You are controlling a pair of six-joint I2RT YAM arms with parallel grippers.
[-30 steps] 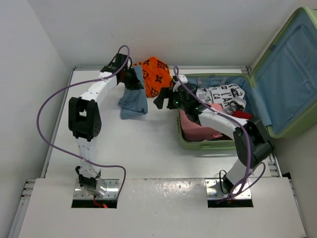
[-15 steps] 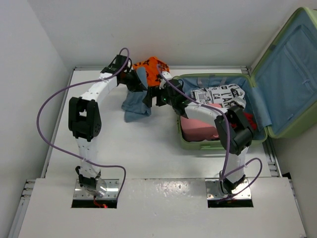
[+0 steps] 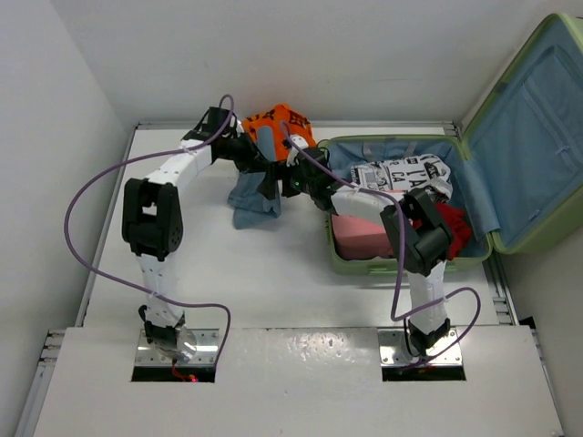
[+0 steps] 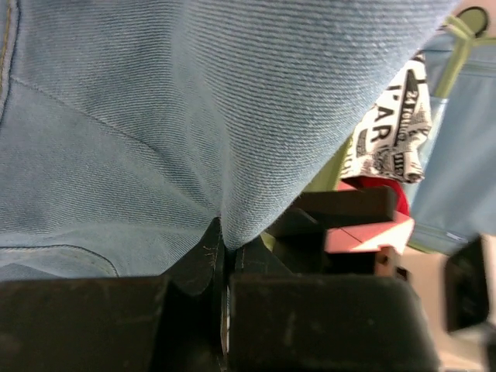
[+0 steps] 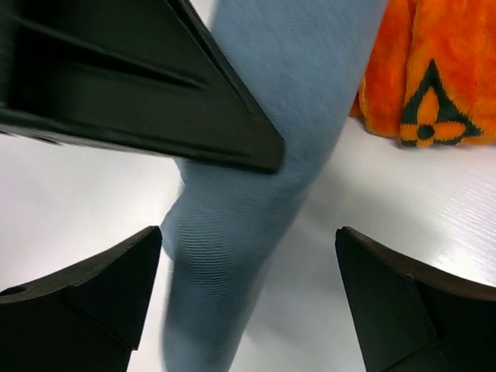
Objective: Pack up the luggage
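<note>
Top view: the luggage lies open at the right side of the table, lid raised, printed cloth inside. Only the left wrist view shows the left gripper clamped shut on blue denim. Right wrist view: the right gripper jaws are spread wide, denim hanging between them, orange cloth behind. From above the two grippers overlap and their fingertips are indistinct.

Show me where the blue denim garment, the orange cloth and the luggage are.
blue denim garment [image 3: 255, 205], top external view, its hanging lower part.
orange cloth [image 3: 290, 118], top external view, its upper face.
luggage [image 3: 360, 266], top external view, its near green wall.
</note>
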